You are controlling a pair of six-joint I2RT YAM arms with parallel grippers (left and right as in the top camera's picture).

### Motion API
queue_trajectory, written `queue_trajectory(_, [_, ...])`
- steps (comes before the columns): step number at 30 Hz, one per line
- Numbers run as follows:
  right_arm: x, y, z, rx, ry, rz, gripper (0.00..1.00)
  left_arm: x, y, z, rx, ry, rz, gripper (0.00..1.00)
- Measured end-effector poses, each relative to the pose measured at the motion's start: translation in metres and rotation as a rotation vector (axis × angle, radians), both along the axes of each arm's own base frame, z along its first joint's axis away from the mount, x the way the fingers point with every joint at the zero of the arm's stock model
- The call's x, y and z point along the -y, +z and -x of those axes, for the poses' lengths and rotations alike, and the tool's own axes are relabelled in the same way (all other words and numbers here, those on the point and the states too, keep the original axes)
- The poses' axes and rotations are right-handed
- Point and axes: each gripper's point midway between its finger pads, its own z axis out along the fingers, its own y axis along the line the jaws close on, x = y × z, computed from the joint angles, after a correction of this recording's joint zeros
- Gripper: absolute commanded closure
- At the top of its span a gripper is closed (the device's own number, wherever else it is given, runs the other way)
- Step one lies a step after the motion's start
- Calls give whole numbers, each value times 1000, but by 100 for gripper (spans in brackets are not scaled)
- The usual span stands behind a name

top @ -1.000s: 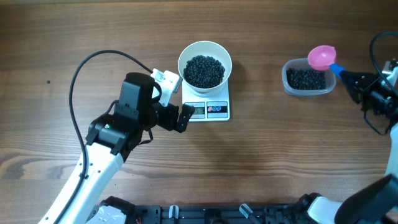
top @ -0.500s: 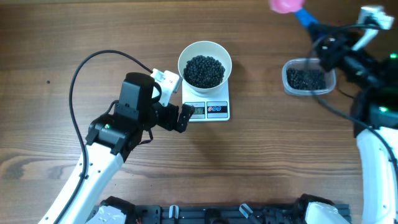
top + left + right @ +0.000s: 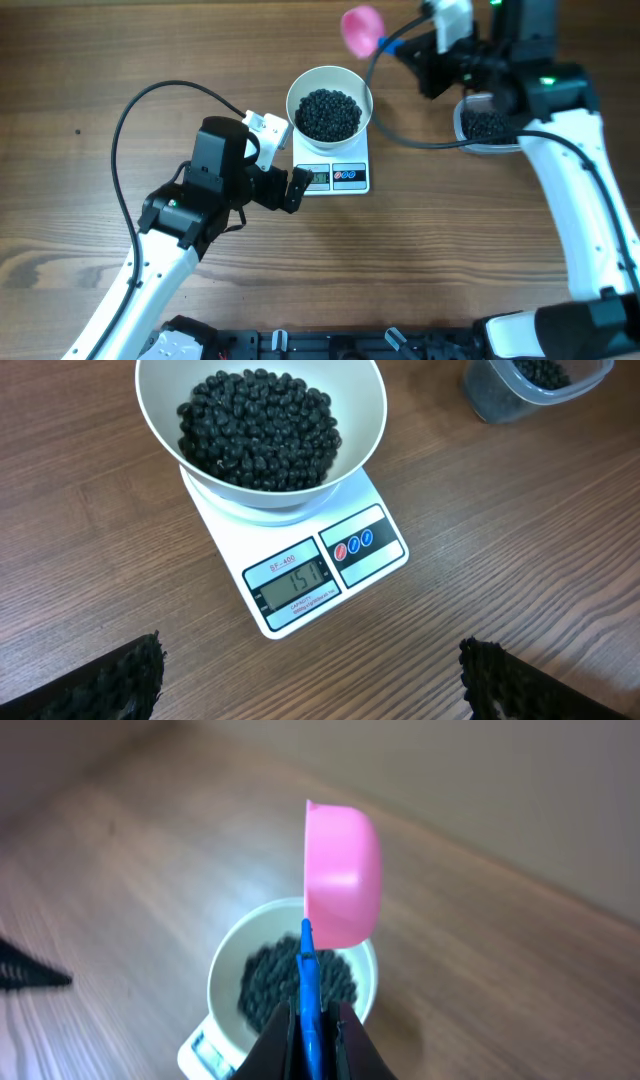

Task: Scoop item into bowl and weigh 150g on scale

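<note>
The white bowl point(image 3: 329, 74) stands on the scale point(image 3: 348, 178), filled with the black item point(image 3: 329, 113). In the left wrist view the scale point(image 3: 372, 565) reads 151 under the bowl point(image 3: 372, 422) of beans point(image 3: 260, 430). My right gripper point(image 3: 405, 45) is shut on the blue handle of a pink scoop point(image 3: 361, 29), held in the air just behind and right of the bowl. The right wrist view shows the scoop point(image 3: 340, 875) tipped on its side above the bowl point(image 3: 222, 982); its inside is hidden. My left gripper point(image 3: 290, 172) is open, left of the scale, holding nothing.
A clear plastic container point(image 3: 490, 125) with more black beans sits right of the scale, partly under the right arm. A black cable point(image 3: 130, 110) loops over the table behind the left arm. Bare wooden table point(image 3: 450, 250) lies in front of the scale.
My right arm has swung left from the clear container, carrying the pink scoop up and over to the bowl's far right side. The left arm has not moved.
</note>
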Motion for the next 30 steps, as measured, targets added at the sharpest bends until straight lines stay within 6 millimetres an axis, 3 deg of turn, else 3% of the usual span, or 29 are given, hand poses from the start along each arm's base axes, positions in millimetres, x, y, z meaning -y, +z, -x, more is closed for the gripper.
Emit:
queue_trajectory(4, [-35,-32,1,16,105,128,96,0,0,0,0,0,0,0])
queue_trajectory(7, [-39,-45,-3,9,116,163,96,0,0,0,0,-1,0,0])
queue_trajectory(10, [-40,-82,-13,-54,124,206,96,0,0,0,0,0,0,0])
queue_trajectory(14, [-40,-114,-14,-135,130,235,96,0,0,0,0,-1,0,0])
queue_trajectory(23, [-42,-145,-16,-210,129,250,96,0,0,0,0,0,0,0])
queue_trajectory(30, [-54,-146,-10,-212,153,250,96,0,0,0,0,0,0,0])
